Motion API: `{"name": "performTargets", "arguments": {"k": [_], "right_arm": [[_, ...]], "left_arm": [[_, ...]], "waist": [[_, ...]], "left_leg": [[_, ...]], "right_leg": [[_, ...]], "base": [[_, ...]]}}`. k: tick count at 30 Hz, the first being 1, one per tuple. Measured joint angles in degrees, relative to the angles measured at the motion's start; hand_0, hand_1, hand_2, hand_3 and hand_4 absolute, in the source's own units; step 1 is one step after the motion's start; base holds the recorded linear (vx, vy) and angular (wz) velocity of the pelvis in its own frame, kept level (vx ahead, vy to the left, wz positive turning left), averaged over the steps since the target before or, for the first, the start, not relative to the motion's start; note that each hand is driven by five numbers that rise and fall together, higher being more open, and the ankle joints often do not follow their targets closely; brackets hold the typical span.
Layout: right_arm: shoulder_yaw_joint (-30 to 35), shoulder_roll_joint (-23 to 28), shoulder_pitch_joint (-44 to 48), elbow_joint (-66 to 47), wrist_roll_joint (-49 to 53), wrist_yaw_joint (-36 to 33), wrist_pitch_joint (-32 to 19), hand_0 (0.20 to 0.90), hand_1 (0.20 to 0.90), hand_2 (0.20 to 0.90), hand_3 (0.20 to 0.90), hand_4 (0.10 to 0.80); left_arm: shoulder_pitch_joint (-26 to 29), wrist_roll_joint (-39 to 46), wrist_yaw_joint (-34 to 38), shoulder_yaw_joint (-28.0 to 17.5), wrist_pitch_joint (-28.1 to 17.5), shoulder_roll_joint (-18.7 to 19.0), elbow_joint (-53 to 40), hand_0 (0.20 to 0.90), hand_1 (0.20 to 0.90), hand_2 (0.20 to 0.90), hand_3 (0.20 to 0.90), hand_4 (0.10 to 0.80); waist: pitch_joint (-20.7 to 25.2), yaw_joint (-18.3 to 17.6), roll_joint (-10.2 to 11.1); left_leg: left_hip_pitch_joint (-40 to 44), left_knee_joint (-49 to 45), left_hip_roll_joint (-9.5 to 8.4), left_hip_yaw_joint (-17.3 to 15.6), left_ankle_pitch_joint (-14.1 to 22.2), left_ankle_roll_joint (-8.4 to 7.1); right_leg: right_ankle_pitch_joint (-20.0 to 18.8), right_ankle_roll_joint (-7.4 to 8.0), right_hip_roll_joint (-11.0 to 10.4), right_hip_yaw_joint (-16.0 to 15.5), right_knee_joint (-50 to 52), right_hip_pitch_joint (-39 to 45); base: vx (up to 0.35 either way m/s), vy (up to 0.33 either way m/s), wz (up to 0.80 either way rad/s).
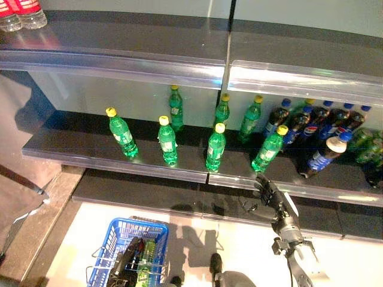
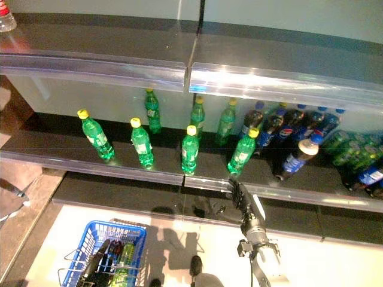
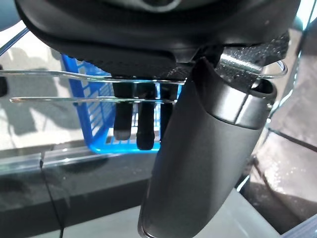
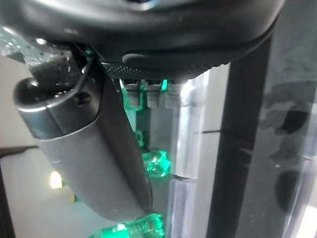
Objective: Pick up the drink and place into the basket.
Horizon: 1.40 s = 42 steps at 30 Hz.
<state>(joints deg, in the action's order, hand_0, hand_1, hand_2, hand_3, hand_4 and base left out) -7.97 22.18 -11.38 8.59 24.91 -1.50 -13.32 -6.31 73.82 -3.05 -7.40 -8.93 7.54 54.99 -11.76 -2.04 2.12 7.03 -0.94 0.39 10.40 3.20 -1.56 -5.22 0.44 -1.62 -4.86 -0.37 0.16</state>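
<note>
R hand [image 1: 272,197], fingers loose & apart, at shelf [image 1: 179,170] front edge, just below green bottle [image 1: 268,149]. L hand [image 1: 122,263] clamped on basket [image 1: 128,248] handle, near left.

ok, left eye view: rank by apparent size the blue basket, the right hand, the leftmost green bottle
1. blue basket, cut off by the frame edge
2. right hand
3. leftmost green bottle, well left of the hand; it stands farther away, so ranking unsure

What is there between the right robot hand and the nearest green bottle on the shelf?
Only the shelf's clear front rail lies between the right robot hand and the nearest green bottle, as the left eye view shows.
</note>
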Motion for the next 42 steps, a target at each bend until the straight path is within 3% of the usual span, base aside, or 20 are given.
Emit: {"name": "performTargets", "arguments": {"k": [4,6,9,11,15,24,34,37,42], "right_arm": [[0.6,0.0,0.5,-0.7,-0.2,0.1,0.0,0.900,0.900,0.900,0.900,0.800],[1.0,0.2,0.3,-1.4,-0.3,-0.2,0.0,0.900,0.900,0.900,0.900,0.800],[1.2,0.4,0.5,-1.4,-1.1,-1.3,0.0,0.900,0.900,0.900,0.900,0.800],[1.2,0.6,0.6,-1.4,-1.4,-2.4,0.0,0.900,0.900,0.900,0.900,0.800],[1.3,0.6,0.5,-1.4,-2.4,-3.7,-0.1,0.900,0.900,0.900,0.900,0.800],[3.0,0.2,0.3,-1.3,-2.3,-7.3,-1.9,0.900,0.900,0.900,0.900,0.800],[6.8,0.0,-1.0,-1.3,-2.3,-10.9,-3.6,0.900,0.900,0.900,0.900,0.800],[6.7,0.0,-0.5,-1.2,-2.3,-11.8,-4.6,0.900,0.900,0.900,0.900,0.800],[6.6,0.3,5.1,-1.2,-2.4,-14.7,-7.6,0.900,0.900,0.900,0.900,0.800]], "left_arm": [[-1.1,-1.7,0.0,-0.3,0.6,-0.1,-2.0,0.300,0.300,0.300,0.200,0.100],[-0.7,-1.7,0.0,-0.3,0.9,-0.2,-2.4,0.300,0.300,0.300,0.200,0.100],[-1.0,-1.6,0.0,-0.3,1.0,-0.2,-2.4,0.300,0.300,0.300,0.200,0.100],[-1.7,-1.2,0.0,-0.2,1.0,-0.8,-2.4,0.300,0.300,0.300,0.200,0.100],[-2.5,-0.2,0.0,-0.3,0.9,-1.8,-2.4,0.300,0.300,0.300,0.200,0.100],[-3.2,-0.2,-0.1,-0.9,0.9,-2.0,-2.3,0.300,0.300,0.300,0.200,0.100],[-4.3,-0.6,-0.3,-0.5,1.3,-1.8,-2.0,0.300,0.300,0.300,0.200,0.100],[-3.4,-0.6,-0.3,-0.2,1.4,-1.8,-2.0,0.300,0.300,0.300,0.200,0.100],[2.9,0.0,-0.6,1.8,1.0,-0.9,-2.4,0.300,0.300,0.300,0.200,0.100]], "waist": [[0.1,1.4,0.1],[0.2,1.8,-0.3],[0.7,2.4,-1.2],[1.5,2.1,-2.3],[2.7,1.9,-3.7],[3.1,1.7,-3.5],[3.4,-0.1,-2.9],[2.3,0.2,-3.0],[-4.7,0.3,-2.8]], "left_leg": [[-1.0,1.0,1.42,-3.6,-1.5,-1.40],[-3.1,1.0,2.11,-7.3,-2.2,-1.60],[-4.2,1.1,3.24,-11.3,-2.0,-1.65],[-4.2,1.9,3.15,-11.5,-2.6,-0.96],[-4.1,2.3,2.55,-11.4,-3.7,-1.08],[-1.5,4.2,1.88,-11.4,-3.9,-0.72],[-1.2,4.6,1.56,-11.9,-4.2,-0.50],[-2.2,3.1,1.29,-12.9,-3.9,-0.23],[-9.0,-3.4,0.36,-12.8,-3.2,0.04]], "right_leg": [[0.6,-0.18,0.4,-2.8,-3.1,3.0],[0.9,-0.62,0.0,-6.0,-3.1,2.8],[1.9,-0.54,-0.3,-7.9,-1.7,2.0],[3.1,-0.01,-1.0,-8.8,-0.2,1.3],[4.3,0.73,-2.0,-9.0,1.1,0.7],[4.5,1.90,-2.3,-9.0,0.5,2.7],[4.7,2.11,-2.5,-8.1,1.1,2.1],[4.8,2.21,-2.6,-7.3,2.5,0.9],[5.3,1.94,-4.1,-6.1,9.0,-6.5]], "base": [[0.004,-0.178,0.74],[-0.046,-0.040,0.70],[-0.048,0.047,0.42],[0.000,0.073,0.25],[0.038,0.061,0.08],[0.040,0.065,0.01],[0.021,0.019,-0.04],[-0.075,-0.004,-0.12],[-0.210,-0.029,-0.04]]}}
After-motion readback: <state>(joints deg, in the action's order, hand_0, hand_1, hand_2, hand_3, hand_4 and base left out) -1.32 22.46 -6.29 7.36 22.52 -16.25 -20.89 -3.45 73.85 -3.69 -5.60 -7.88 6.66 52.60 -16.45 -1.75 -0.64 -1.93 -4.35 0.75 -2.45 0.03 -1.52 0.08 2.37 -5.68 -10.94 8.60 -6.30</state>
